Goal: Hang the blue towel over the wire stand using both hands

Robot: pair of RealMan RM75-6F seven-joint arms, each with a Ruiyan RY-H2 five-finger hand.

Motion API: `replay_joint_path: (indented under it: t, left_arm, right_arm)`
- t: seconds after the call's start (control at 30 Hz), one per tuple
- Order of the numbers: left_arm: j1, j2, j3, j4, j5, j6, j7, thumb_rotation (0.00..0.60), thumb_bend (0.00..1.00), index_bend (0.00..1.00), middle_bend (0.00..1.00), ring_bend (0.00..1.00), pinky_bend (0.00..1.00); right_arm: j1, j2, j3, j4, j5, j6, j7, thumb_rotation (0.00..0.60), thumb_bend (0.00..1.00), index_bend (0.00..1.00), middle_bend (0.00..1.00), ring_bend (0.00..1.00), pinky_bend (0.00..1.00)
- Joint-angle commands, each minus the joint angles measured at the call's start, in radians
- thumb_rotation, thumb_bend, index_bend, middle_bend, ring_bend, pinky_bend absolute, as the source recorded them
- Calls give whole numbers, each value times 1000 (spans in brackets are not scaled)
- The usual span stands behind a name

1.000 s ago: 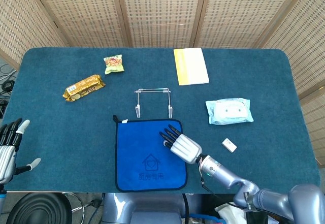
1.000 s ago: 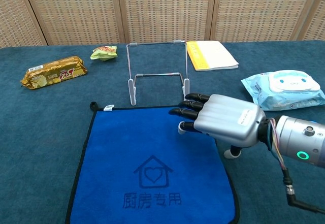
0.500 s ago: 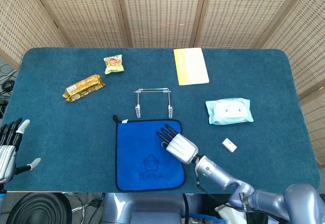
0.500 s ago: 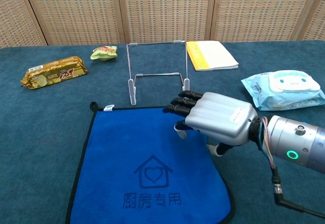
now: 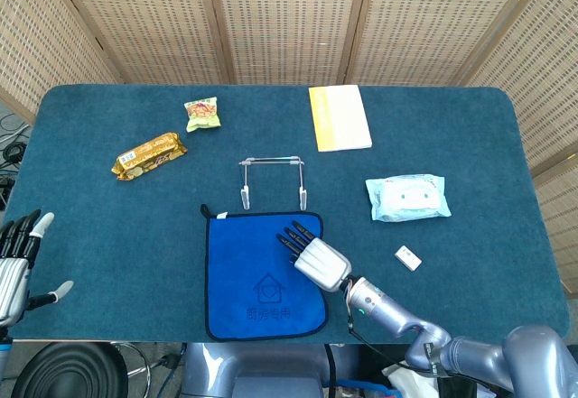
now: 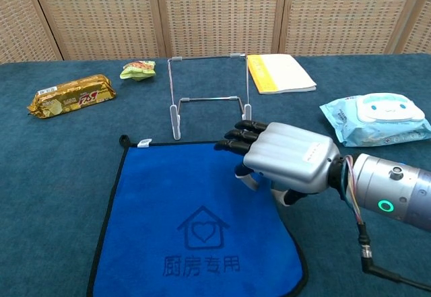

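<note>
The blue towel (image 6: pixel 195 223) lies flat on the bench (image 5: pixel 470 136), just in front of the wire stand (image 6: pixel 207 95). The right hand (image 6: pixel 283 159) rests palm-down over the towel's right edge, fingers extended and slightly apart, holding nothing that can be seen. The left hand (image 5: pixel 16 263) hangs off the bench's left edge, fingers spread and empty.

Wire stand (image 6: pixel 207 98) behind towel (image 6: pixel 195 223) — right hand (image 6: pixel 286 159) on it.
</note>
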Motion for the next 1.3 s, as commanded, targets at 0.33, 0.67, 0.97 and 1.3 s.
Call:
replay_joint_path:
  t: [0.33, 0.67, 0.97, 1.3]
  left_arm:
    - [-51, -61, -13, 108, 73, -12, 1, 600, 29, 32, 0, 0, 0]
    - [-309, -261, 58, 609, 416, -106, -250, 600, 41, 266, 0, 0, 0]
    - [-413, -457, 98, 901, 492, -68, -365, 600, 41, 287, 0, 0, 0]
    - [-478, -631, 120, 1147, 471, -20, -514, 600, 43, 312, 0, 0, 0]
  right_arm:
    - [4, -6, -6, 16, 11, 16, 49, 600, 440, 667, 89, 0, 0]
    - [7, 28, -2, -35, 20, 34, 52, 600, 440, 667, 92, 0, 0]
    - [8, 47, 0, -66, 36, 30, 33, 600, 440, 667, 92, 0, 0]
    - [-1, 55, -6, -76, 48, 41, 28, 600, 443, 667, 94, 0, 0]
